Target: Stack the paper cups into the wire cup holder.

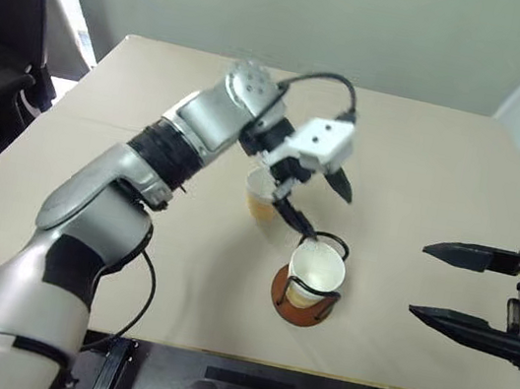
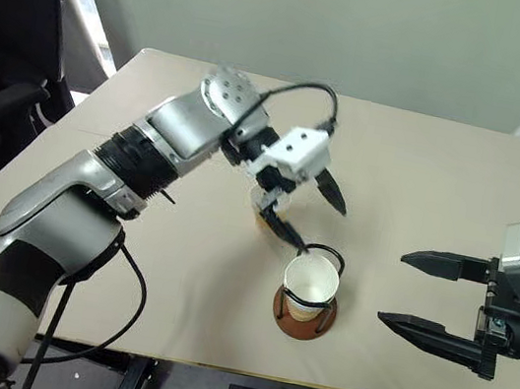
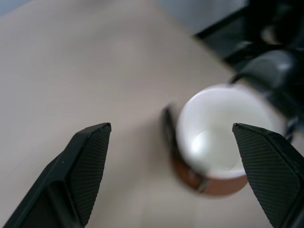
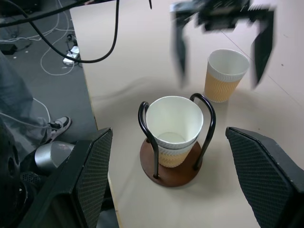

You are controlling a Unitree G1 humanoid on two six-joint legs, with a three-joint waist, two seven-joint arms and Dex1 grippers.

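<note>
On the table (image 1: 425,162), the holder (image 4: 170,168) stands near the front edge with stacked cups (image 4: 174,124) seated inside its wire loops. One loose cup (image 4: 226,75) waits just behind it. My left claw (image 1: 320,205) hovers above the holder, fingers spread and empty; my right claw (image 1: 469,289) gapes empty, well off to its side. I should lift clear, then take the loose cup by its wall without crushing it.

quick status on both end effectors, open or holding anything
Left end effector: open, holding nothing, above the cups in the wire cup holder.
Right end effector: open, holding nothing, off to the side of the holder.
</note>
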